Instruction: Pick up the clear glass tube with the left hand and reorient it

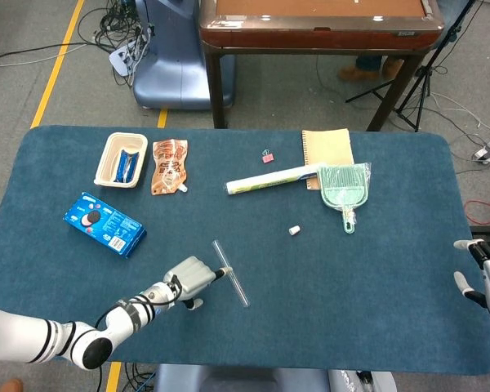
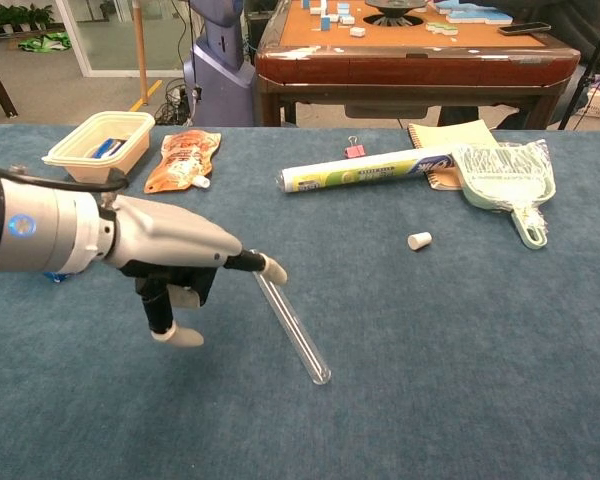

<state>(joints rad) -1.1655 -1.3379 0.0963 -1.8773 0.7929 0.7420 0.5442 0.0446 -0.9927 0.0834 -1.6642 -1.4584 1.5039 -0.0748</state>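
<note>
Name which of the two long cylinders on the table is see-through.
The clear glass tube by the left hand. The rolled tube near the dustpan is opaque, printed yellow-green.

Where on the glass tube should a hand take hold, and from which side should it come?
Grip the tube near its middle, coming down from above with fingers across its width. It lies flat on the table, long and thin, so a mid-length pinch should keep it balanced. The left hand is beside it, a fingertip at about mid-length in the head view.
</note>
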